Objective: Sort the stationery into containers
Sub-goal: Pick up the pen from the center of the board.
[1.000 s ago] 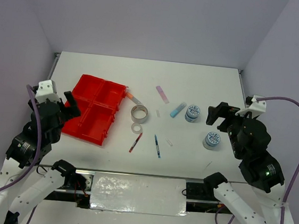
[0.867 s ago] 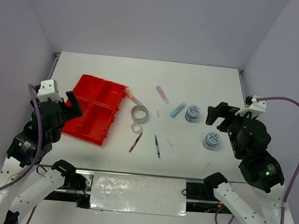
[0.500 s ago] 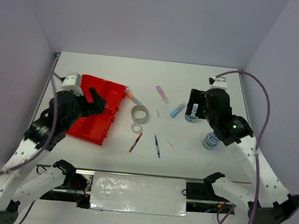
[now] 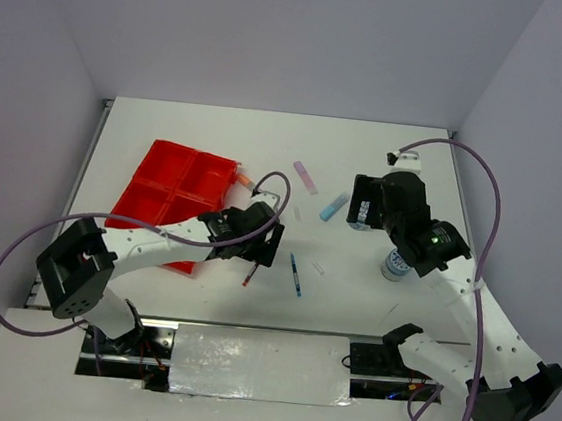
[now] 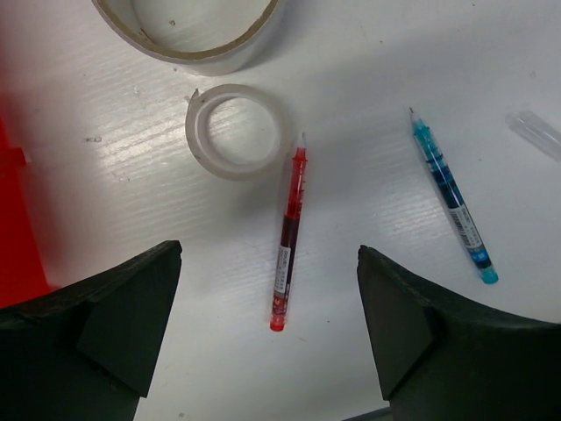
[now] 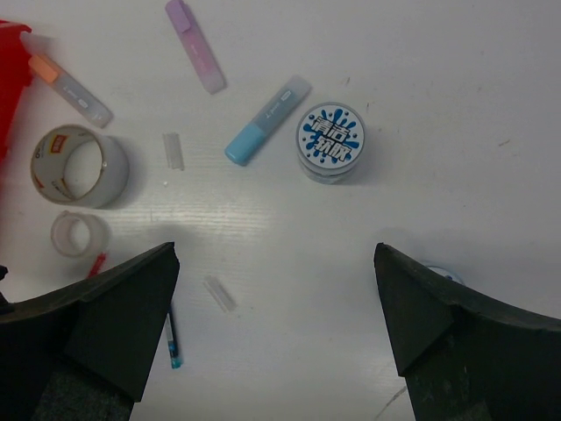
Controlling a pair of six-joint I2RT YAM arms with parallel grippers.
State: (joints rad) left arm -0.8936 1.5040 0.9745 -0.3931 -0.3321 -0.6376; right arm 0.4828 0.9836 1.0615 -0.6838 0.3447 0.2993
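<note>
Red plastic, slim and glossy, the pen (image 5: 289, 232) lies beneath the left gripper (image 5: 267, 338), its jaws spread and empty. The right gripper (image 6: 276, 307) gapes empty over a round blue-white jar (image 6: 329, 142).

bench (image 5: 368, 70) white, smooth, faint sheen, fine streaky grain. red tray (image 4: 163, 183) glossy plastic. small tape ring (image 5: 239, 132) frosted clear film. red pen (image 5: 289, 239) shiny see-through plastic.
</note>
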